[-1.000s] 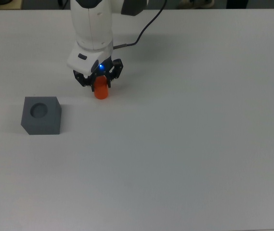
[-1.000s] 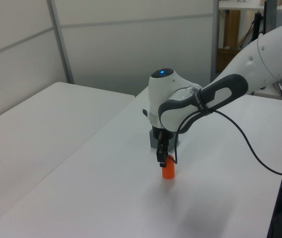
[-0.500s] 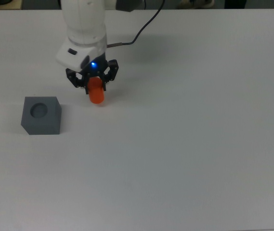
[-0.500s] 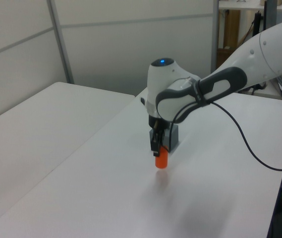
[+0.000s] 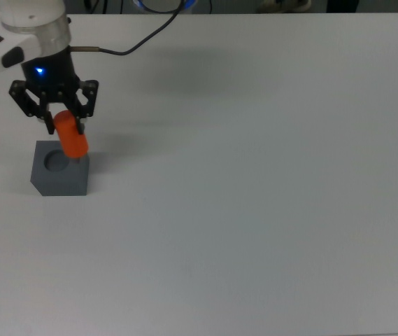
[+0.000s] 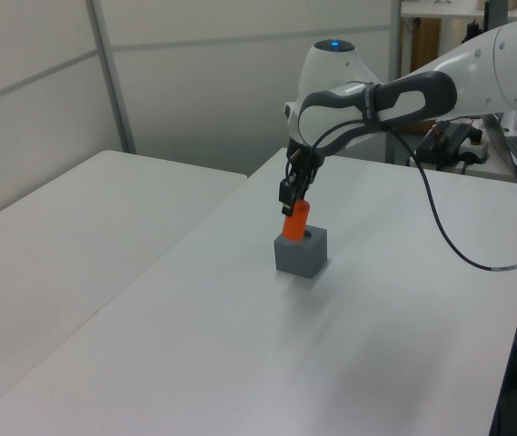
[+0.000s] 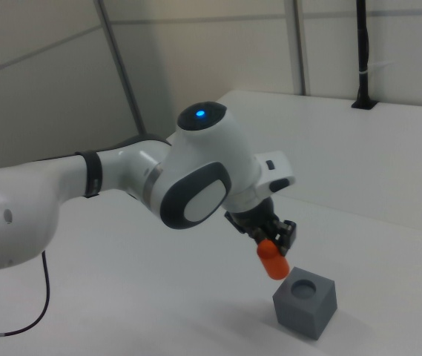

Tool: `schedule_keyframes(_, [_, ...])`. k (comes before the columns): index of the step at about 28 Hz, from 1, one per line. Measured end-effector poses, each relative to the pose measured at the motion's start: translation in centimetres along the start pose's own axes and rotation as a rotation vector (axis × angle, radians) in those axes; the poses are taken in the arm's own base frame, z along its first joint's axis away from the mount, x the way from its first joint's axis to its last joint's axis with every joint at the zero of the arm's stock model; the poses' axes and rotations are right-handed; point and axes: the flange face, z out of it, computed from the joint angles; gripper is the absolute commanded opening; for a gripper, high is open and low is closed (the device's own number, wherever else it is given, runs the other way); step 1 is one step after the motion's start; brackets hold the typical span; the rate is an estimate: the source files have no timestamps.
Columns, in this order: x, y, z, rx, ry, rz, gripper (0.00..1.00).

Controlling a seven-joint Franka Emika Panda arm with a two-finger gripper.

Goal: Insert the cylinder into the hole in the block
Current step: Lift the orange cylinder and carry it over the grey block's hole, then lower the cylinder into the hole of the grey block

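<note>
Pinching the orange-red cylinder (image 5: pixel 70 134) near its upper end, the claw (image 5: pixel 57 120) is holding it in the air above the slate-grey block (image 5: pixel 60 169). The black fingers (image 5: pixel 24 102) are pressing against the cylinder from both sides, and the cylinder's lower part is sticking out below them. In the top view the cylinder is overlapping the block's top face just to the right of the round hole (image 5: pixel 56 162), which is showing unfilled. In the right view the cylinder (image 7: pixel 272 259) is hanging clear of the block (image 7: pixel 305 302), up and toward the right view's left of the hole (image 7: pixel 305 284), with a gap between them. In the left view the cylinder (image 6: pixel 295 221) is tilting directly over the block (image 6: pixel 301 251); whether it is touching the top face there is not clear. The block is resting on the white desk (image 5: pixel 254 210), near the top view's left edge. A black cable (image 5: pixel 143 38) is trailing from the arm's wrist across the desk.
</note>
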Motion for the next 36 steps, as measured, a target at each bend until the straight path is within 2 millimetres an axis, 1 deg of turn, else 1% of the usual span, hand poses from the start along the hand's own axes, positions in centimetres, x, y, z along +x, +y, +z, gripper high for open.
schedule_keyframes(1, [0.1, 0.6, 0.1, -0.003, 0.001, 0.01, 0.0])
schedule_keyframes(7, [0.9, 2.3, 1.3, -0.011, -0.002, 0.046, 0.0])
schedule_keyframes(10, [1.1, 2.7, 1.8, -0.013, -0.005, 0.052, 0.0])
schedule_keyframes(23, [1.0, 3.8, 2.2, -0.018, -0.011, 0.068, 0.0])
schedule_keyframes(33, [0.6, 4.0, 3.9, -0.012, -0.043, 0.072, 0.01])
schedule_keyframes(36, [0.5, 4.0, 4.1, -0.011, -0.046, 0.072, 0.03])
